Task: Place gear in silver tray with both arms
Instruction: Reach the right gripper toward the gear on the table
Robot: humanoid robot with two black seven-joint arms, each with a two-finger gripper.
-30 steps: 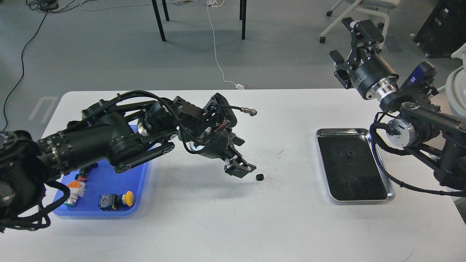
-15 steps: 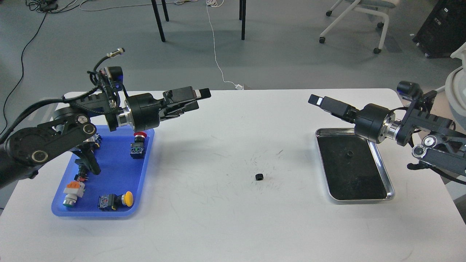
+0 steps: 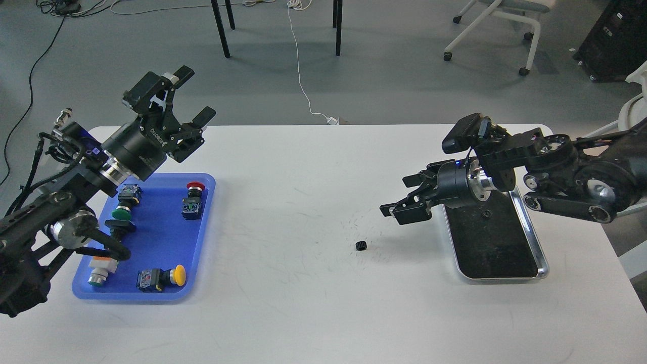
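Note:
A small black gear [image 3: 360,246] lies on the white table [image 3: 303,313] near its middle, touching nothing. The silver tray [image 3: 541,258] lies to its right, with another small black gear [image 3: 487,215] on its dark floor. My right gripper [image 3: 400,197] is open and empty, low over the table just left of the tray, up and to the right of the loose gear. My left gripper [image 3: 192,96] is open and empty, raised above the table's far left edge, far from the gear.
A blue plastic tray [image 3: 202,253] at the left holds several push-button switches, such as a yellow one [image 3: 177,275] and a red one [image 3: 194,188]. Chair and table legs stand on the floor beyond the table.
My left arm has pulled back from the gear to the far left and its gripper now stands open. My right arm has swung down from high right to just beside the gear.

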